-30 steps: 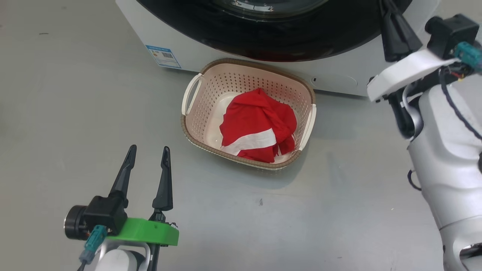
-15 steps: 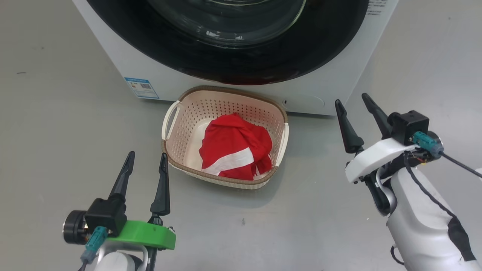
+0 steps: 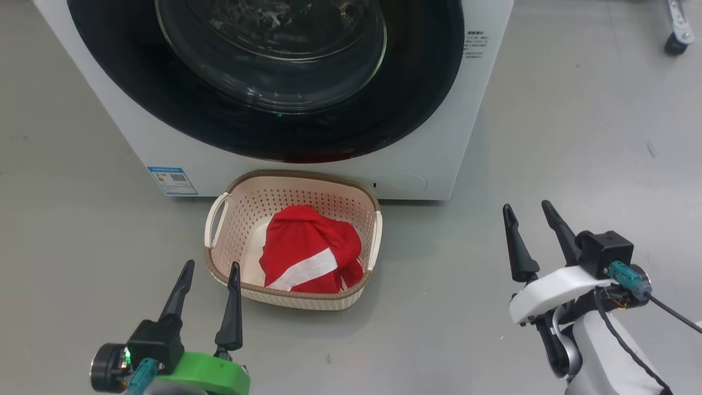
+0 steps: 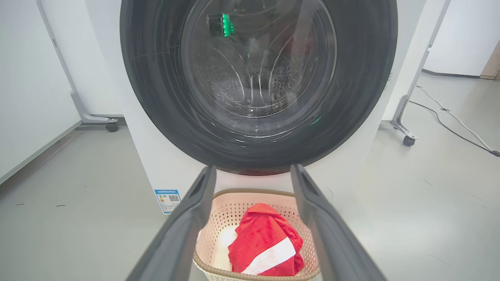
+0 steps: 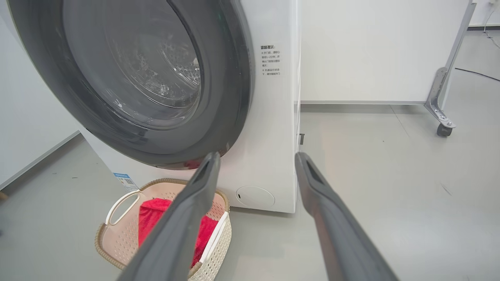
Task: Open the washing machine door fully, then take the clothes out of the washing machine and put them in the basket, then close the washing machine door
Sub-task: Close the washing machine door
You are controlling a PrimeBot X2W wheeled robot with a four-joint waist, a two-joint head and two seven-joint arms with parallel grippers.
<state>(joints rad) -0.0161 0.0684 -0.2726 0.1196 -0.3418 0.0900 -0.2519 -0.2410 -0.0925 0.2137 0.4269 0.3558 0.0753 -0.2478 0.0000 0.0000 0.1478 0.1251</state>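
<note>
Judged as the closing step, or just past it. Large round glossy black-rimmed washing machine door with a bulging clear glass window, lying flush against the front of the big white front-loading washing machine. Looks shut, though impossible to tell whether latched. Bare steel drum behind the glass, no cloth made out inside.

Bright red soft clothes with broad white stripes, bundled in a crumpled heap inside the small cream perforated plastic basket with a brown woven-look rim. Heaped toward the basket's right half, one white band across the near face. Basket on the grey floor, just in front of the machine and below the door.

Left gripper at the near left, spread wide and empty, one fingertip just beside the basket's near-left rim in the head view. Right gripper at the near right, well apart from basket and machine, likewise spread and grasping nothing.

Next, probably little: a check for a caught latch. If not seated, a firm push on the black rim, clear of the glass. Otherwise, arms kept off the basket handles.
</note>
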